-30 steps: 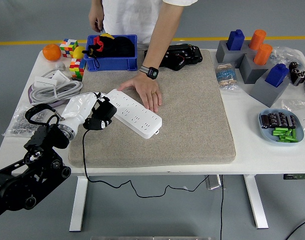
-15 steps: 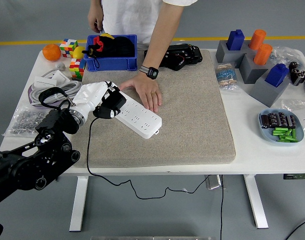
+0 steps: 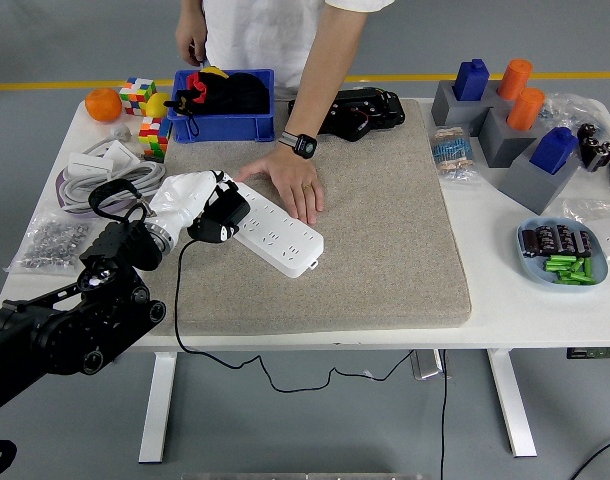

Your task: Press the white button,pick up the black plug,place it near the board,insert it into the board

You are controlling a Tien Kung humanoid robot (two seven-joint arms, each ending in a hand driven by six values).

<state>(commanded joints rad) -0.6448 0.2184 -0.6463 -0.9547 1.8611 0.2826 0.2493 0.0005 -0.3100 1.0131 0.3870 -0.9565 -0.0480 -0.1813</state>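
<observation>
1. Gripping the black plug (image 3: 218, 213), the left hand (image 3: 190, 200) in its white cover has its fingers clamped around it at the left end of the white board (image 3: 270, 227), the plug touching the board's top face; its black cord (image 3: 177, 300) hangs off the table's near edge.
2. The board lies slantwise on the beige mat (image 3: 385, 230), running from ten o'clock toward four o'clock.
3. A person's hand (image 3: 295, 185), with a black wristwatch (image 3: 303, 145), presses flat on the board's far edge at two o'clock of the plug.
4. At twelve o'clock sits a blue bin (image 3: 250, 125); at ten o'clock, a colour cube (image 3: 153, 135) and coiled grey cable (image 3: 105, 180).
5. No writing is legible.
</observation>
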